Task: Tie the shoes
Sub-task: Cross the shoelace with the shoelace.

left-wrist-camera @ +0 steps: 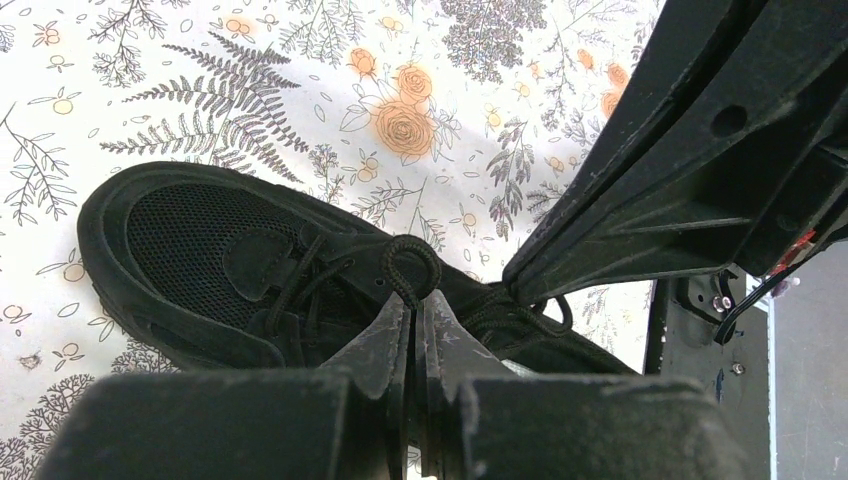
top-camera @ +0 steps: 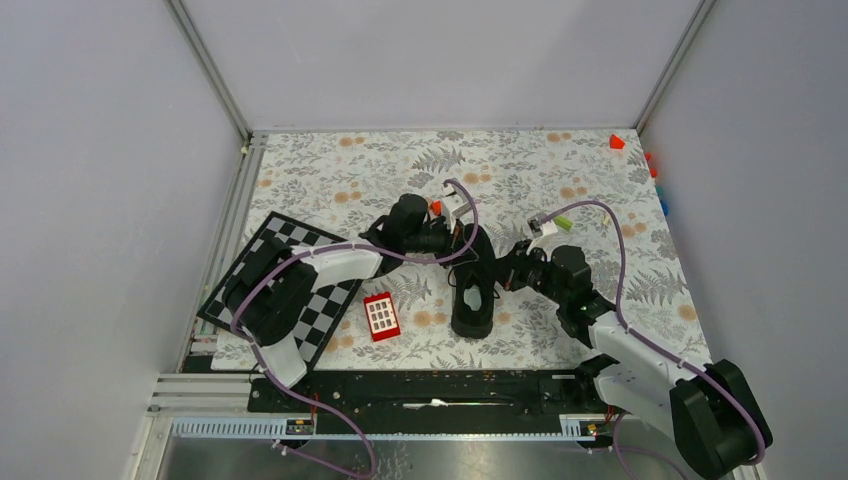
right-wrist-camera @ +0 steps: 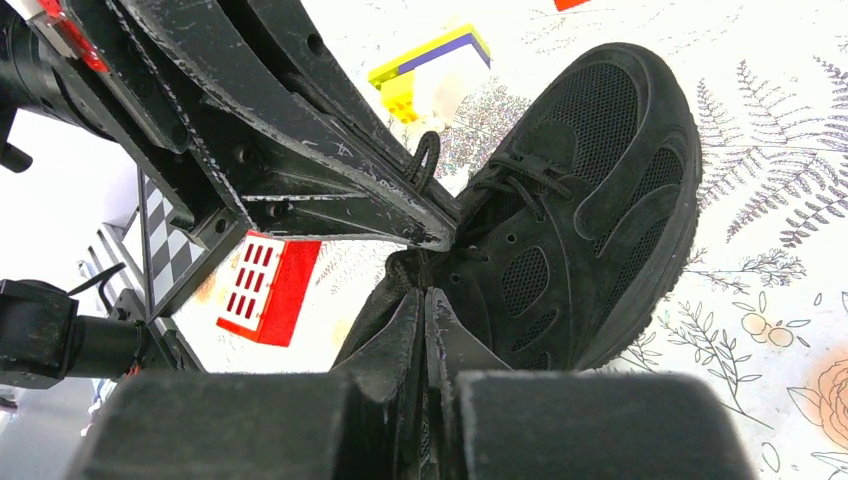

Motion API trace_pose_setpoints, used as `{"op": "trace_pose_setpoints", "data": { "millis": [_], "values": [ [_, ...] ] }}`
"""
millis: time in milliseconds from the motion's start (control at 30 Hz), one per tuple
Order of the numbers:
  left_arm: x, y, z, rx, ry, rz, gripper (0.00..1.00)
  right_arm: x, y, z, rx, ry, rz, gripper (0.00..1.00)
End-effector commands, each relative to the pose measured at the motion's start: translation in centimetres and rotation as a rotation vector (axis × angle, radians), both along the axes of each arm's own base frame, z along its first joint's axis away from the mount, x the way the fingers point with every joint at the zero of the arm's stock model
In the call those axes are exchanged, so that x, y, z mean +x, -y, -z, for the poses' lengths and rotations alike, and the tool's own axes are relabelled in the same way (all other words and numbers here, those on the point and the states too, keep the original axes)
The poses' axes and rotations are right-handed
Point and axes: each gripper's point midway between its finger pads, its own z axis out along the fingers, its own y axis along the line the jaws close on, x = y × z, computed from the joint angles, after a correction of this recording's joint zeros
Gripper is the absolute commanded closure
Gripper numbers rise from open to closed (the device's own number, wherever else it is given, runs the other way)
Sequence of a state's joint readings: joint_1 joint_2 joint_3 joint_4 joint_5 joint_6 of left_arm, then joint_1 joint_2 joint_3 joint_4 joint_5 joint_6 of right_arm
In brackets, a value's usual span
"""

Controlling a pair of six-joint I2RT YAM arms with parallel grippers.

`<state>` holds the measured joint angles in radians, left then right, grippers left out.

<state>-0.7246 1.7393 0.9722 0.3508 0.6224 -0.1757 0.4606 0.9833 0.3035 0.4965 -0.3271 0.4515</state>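
Note:
The black shoe (top-camera: 472, 296) lies in the middle of the flowered mat, toe toward the far side, and shows large in both wrist views (left-wrist-camera: 190, 250) (right-wrist-camera: 600, 190). My left gripper (left-wrist-camera: 413, 297) is shut on a small loop of black lace (left-wrist-camera: 412, 252) over the shoe's tongue. My right gripper (right-wrist-camera: 422, 292) is shut on another bunch of lace (right-wrist-camera: 405, 268) at the shoe's opening. The two grippers meet tip to tip above the laces (top-camera: 462, 242) (top-camera: 503, 274). In the right wrist view the left gripper's fingers (right-wrist-camera: 300, 150) hold the loop upright (right-wrist-camera: 428, 160).
A red block with a white grid (top-camera: 381, 316) lies left of the shoe, beside a checkerboard (top-camera: 318, 300) under the left arm. A yellow-green block (top-camera: 562, 221) sits behind the right gripper. Small coloured blocks (top-camera: 617, 141) lie at the far right corner.

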Motion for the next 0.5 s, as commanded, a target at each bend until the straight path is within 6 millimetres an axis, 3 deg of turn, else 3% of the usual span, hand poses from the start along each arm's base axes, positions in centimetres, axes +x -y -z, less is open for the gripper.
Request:
{"op": "trace_pose_setpoints", "data": {
  "millis": [0, 267, 467],
  "values": [
    [0.5, 0.3, -4.0, -0.1, 0.094, -0.022, 1.0, 0.4, 0.3, -0.5, 0.004, 0.015, 0.041, 1.0],
    [0.2, 0.3, -5.1, -0.133, 0.103, -0.018, 1.0, 0.3, -0.4, -1.0, 0.023, 0.014, 0.01, 1.0],
    [0.0, 0.2, -4.6, -0.127, 0.088, -0.014, 1.0, -0.4, -0.7, -1.2, 0.025, 0.015, -0.034, 1.0]
  ]
}}
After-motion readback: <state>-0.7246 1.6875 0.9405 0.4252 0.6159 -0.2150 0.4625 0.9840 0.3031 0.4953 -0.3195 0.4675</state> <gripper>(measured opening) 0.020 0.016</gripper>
